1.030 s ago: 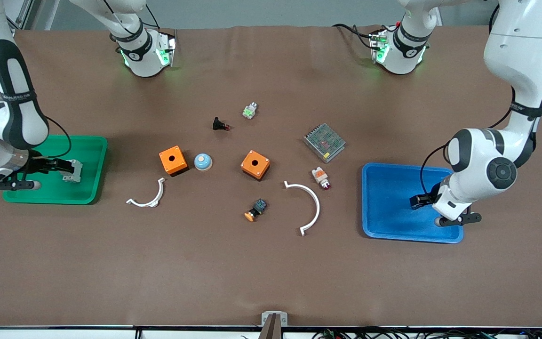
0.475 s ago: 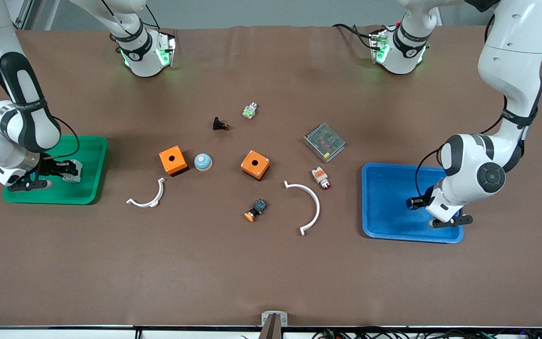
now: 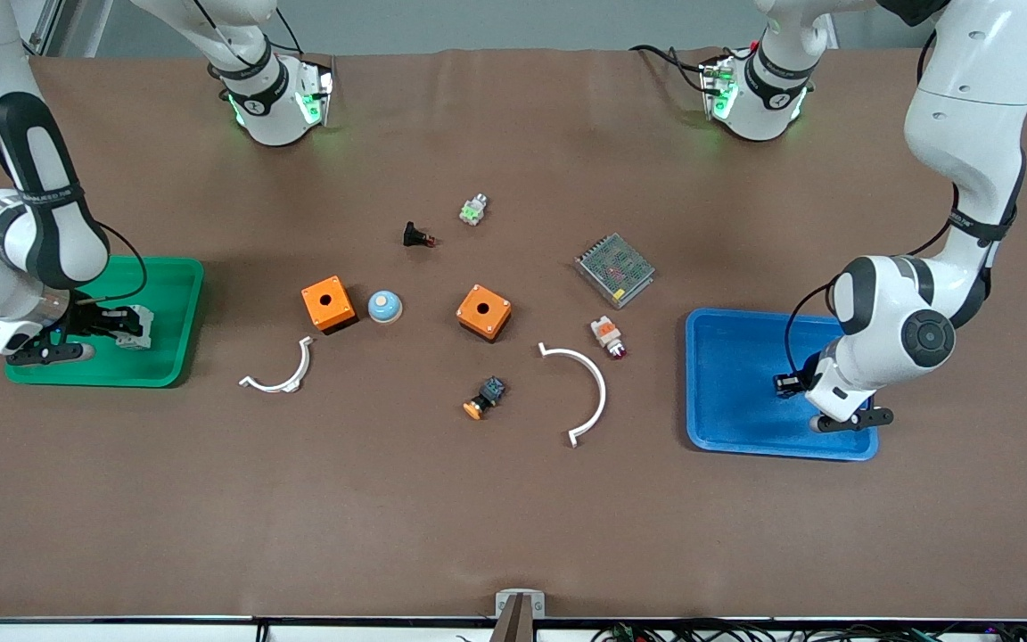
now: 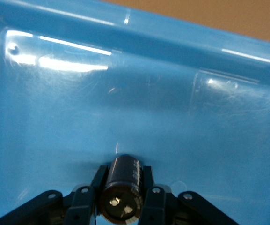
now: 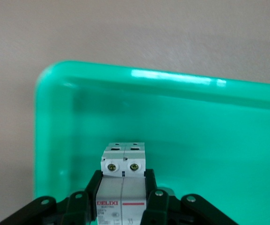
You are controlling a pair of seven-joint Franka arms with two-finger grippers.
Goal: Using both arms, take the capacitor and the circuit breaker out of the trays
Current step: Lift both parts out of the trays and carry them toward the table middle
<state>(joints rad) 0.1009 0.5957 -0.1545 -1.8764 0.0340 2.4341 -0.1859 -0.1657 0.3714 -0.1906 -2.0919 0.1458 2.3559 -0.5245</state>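
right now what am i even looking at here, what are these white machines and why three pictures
They are two robot arms bolted to a brown table. The big picture comes from a camera high over the table; each small one from a camera on an arm's wrist. The left end effector grips the capacitor over the blue tray. The right end effector grips the breaker over the green tray. Between the trays lie loose parts: two orange boxes, white curved clips, a metal mesh box.
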